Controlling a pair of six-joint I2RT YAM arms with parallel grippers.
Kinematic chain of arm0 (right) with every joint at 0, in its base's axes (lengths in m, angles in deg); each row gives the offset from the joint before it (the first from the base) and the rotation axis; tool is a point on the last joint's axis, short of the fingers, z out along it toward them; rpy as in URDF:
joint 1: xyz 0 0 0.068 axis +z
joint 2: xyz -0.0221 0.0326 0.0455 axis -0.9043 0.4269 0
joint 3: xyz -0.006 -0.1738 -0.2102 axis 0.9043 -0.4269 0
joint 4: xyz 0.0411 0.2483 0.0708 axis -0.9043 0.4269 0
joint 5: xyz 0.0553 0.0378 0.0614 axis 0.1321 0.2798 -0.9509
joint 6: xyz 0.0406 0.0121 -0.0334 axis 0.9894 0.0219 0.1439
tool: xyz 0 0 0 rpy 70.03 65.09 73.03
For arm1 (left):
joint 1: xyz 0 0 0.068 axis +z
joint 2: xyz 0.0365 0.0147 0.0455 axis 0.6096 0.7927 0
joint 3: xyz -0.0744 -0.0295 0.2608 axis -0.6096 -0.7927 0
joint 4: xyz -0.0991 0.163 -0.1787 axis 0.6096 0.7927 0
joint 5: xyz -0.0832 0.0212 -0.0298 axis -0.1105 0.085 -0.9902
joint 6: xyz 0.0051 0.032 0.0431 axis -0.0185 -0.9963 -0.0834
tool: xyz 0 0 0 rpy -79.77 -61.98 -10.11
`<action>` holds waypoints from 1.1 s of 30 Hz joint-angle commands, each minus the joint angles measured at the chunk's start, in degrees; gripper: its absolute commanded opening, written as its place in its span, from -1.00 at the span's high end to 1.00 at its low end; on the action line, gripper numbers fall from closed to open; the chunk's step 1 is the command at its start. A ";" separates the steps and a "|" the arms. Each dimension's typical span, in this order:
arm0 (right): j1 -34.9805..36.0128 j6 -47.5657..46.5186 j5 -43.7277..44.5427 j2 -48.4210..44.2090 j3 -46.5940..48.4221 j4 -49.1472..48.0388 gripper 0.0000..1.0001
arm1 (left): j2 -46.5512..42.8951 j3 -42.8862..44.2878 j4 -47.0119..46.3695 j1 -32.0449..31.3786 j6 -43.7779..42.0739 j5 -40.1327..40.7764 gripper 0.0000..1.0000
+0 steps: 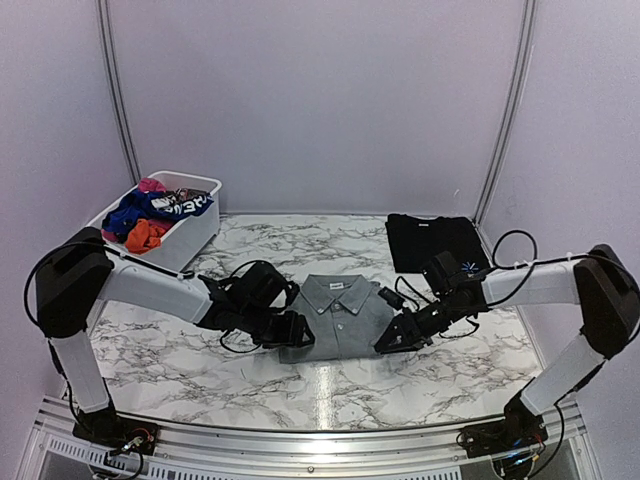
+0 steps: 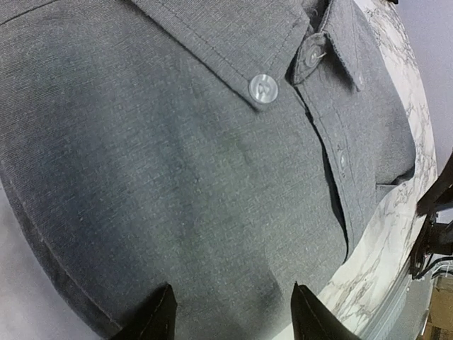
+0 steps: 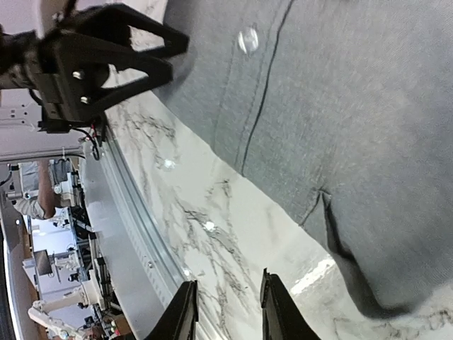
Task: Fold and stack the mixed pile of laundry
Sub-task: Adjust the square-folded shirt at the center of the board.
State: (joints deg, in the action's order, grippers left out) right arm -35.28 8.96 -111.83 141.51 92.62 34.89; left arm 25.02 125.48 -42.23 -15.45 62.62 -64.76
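Top view: grey collared shirt (image 1: 338,312), buttoned and folded to a compact rectangle, collar on its far side, lying on the marble table (image 1: 250,390). Folded black garment (image 1: 432,240) behind the shirt to the right, well apart. White basket (image 1: 195,238) behind the shirt to the left, holding a blue piece (image 1: 150,207), an orange-red piece (image 1: 145,236) and a pink piece (image 1: 151,185), not yet folded. Left gripper (image 1: 293,330) at the shirt's near-left corner, right gripper (image 1: 392,340) at its near-right corner. Left wrist view: shirt (image 2: 177,177) fills the frame, collar button (image 2: 262,88) at upper centre. Left gripper (image 2: 230,312) has its jaws partly apart over the cloth just inside the shirt's near edge, nothing pinched between them. Right wrist view: right gripper (image 3: 226,304) has its jaws a narrow gap apart and empty, over bare marble just beside the shirt's (image 3: 368,142) near-right corner, where a small flap of cloth juts out. Judged step: taking the folded shirt by both near corners to move it toward the stack. Handling note: the right pincer needs to get onto the cloth first. Each pincer should bite through every layer, both closing together and lifting level, or the fold will likely slump open.
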 commanded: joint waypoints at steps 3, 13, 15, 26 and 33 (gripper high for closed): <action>-12.13 -2.73 -1.21 -12.39 5.20 5.28 0.37 | -10.92 -5.17 1.79 0.75 -1.65 2.04 -0.17; -16.89 -8.28 7.60 3.21 16.38 6.14 0.38 | -7.22 1.60 2.76 7.71 0.28 4.31 0.09; -16.88 -8.04 8.43 7.14 19.05 6.22 0.38 | -5.40 3.46 3.54 8.47 0.45 4.66 0.15; -16.80 -8.32 9.49 22.78 28.93 8.33 0.15 | 1.72 10.53 10.86 11.12 0.27 8.78 0.24; -16.71 -6.77 5.23 26.96 31.23 6.27 0.15 | 3.90 11.87 11.21 12.14 0.28 7.50 0.14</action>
State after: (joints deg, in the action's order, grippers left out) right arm -52.11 1.41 -103.50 167.04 121.08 42.04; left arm 27.16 134.92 -33.16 -3.80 63.38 -57.22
